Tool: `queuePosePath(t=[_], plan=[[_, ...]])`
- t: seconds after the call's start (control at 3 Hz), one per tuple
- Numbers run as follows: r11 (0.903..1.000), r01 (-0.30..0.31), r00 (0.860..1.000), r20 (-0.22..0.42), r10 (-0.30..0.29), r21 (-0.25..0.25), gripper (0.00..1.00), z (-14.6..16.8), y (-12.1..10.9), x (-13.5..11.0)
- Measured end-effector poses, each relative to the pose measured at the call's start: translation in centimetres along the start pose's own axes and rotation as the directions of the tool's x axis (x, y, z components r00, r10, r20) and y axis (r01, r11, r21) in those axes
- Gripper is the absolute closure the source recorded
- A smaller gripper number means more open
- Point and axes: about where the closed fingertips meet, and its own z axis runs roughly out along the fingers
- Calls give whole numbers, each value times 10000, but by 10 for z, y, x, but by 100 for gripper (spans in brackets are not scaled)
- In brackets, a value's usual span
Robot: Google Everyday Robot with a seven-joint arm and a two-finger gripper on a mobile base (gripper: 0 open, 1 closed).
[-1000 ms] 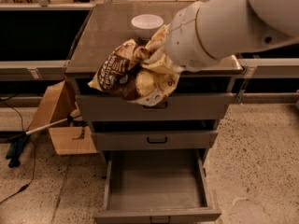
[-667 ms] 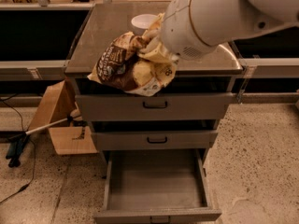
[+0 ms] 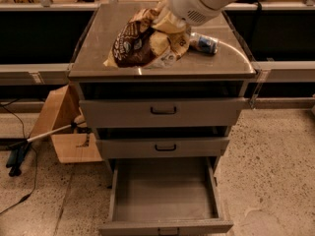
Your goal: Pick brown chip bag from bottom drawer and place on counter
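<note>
Grey worktop (image 3: 93, 43) now lies under the bag (image 3: 140, 45), swung in from beyond its front edge, with the gripper (image 3: 170, 23) just above, fingers clenched on its top, so I judge only release remains.

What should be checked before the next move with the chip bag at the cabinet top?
1. Chip bag over the counter, not the drawer: ok.
2. Bag's underside resting on the counter: cannot tell.
3. Tool at the bag's top, above the counter's middle: ok.
4. Bag apart from the blue packet beside it: cannot tell.
5. Bottom drawer open and empty: ok.
</note>
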Motion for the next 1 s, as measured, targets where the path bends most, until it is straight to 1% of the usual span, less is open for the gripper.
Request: queuePosePath(t=[0.33, 0.67, 1.0], plan=[[10000, 0, 10000, -1, 0, 1, 100, 0, 0, 0], [9994, -32, 9994, -343, 44, 355, 100, 8, -11, 14], [9972, -136, 9964, -828, 196, 729, 100, 19, -27, 37]])
